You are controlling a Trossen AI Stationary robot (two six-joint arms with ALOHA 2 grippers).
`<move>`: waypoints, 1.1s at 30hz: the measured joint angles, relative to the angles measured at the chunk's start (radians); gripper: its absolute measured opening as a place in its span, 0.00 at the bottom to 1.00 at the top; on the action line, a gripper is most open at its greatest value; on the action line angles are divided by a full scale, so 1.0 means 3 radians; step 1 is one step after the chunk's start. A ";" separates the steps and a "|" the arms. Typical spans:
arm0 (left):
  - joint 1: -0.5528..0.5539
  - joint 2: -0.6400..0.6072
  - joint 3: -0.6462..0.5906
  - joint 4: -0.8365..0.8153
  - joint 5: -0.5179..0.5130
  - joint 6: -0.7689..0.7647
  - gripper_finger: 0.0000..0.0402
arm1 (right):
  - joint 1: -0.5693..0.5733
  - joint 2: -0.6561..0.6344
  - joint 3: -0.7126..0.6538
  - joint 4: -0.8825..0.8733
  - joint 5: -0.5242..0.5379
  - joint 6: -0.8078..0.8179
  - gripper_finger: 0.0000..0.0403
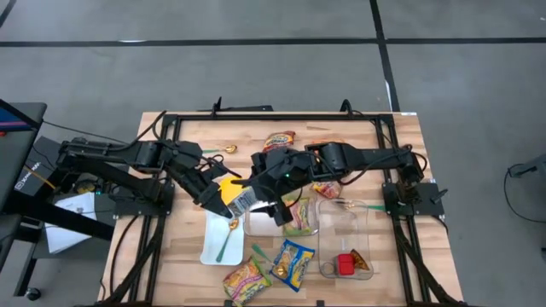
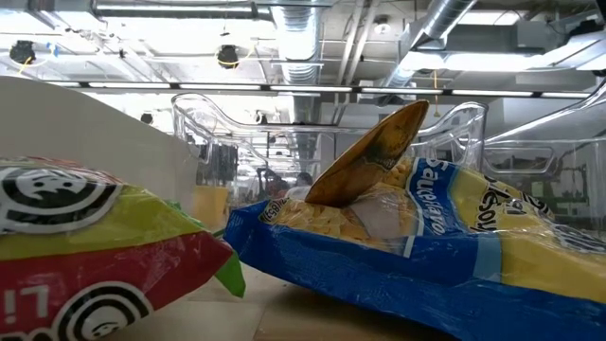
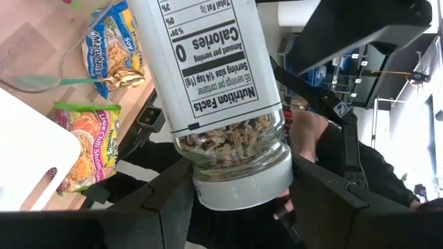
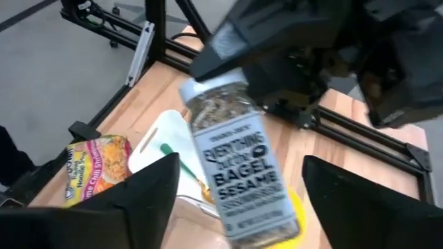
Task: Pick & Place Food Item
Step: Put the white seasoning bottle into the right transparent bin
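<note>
The clear glass seasoning jar with a white label and seeds inside (image 1: 242, 201) is up in the air, over the middle of the tabletop (image 1: 183, 136). It is lying tilted, not standing up. The left claw (image 3: 239, 197) is pinching it at the end where the seeds have piled up, one dark finger on each side, so the jar cannot drop. That is why it hangs there and does not roll away.

The right claw (image 4: 239, 207) is just beside the jar's other end. Its two fingers are spread wide with the jar showing between them, and they do not squeeze it. It looks like the two arms are meeting so the jar can go from one claw to the other, but I cannot be sure.

Under the jar there is a white rectangular plate (image 1: 217, 243) with a green-handled gold spoon (image 1: 229, 236) on it, and a clear square tub (image 1: 260, 223) right next to that. A clear plastic box (image 1: 345, 239) near the right edge holds a small red thing (image 1: 345, 264), so it may be where food goes.

Noodle packets lie near the front edge: a blue and yellow one (image 1: 293, 263) and a green and red one (image 1: 246, 280). They are on the tabletop, waiting.
</note>
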State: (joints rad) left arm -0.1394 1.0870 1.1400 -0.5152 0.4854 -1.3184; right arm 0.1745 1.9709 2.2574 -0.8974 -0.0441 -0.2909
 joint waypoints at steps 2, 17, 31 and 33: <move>0.0000 0.0000 0.0000 0.0000 0.0000 -0.0006 0.49 | 0.0004 0.0000 0.0000 0.0008 0.0051 -0.0129 0.80; 0.0000 0.0000 -0.0001 0.0007 0.0073 -0.0022 0.49 | 0.0097 0.0177 -0.0007 0.0035 0.0237 -0.0802 0.88; -0.0175 -0.0006 -0.0001 0.0093 0.0125 -0.0021 0.49 | -0.0054 0.0254 0.0001 -0.0060 0.0172 -0.0687 0.86; -0.0174 -0.0006 -0.0001 0.0089 0.0124 -0.0021 0.49 | -0.0033 0.0254 0.0001 -0.0057 0.0172 -0.0688 0.86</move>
State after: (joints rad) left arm -0.1917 1.0851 1.1397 -0.4885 0.5227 -1.3247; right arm 0.1646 2.0472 2.2578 -0.9146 0.0075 -0.4972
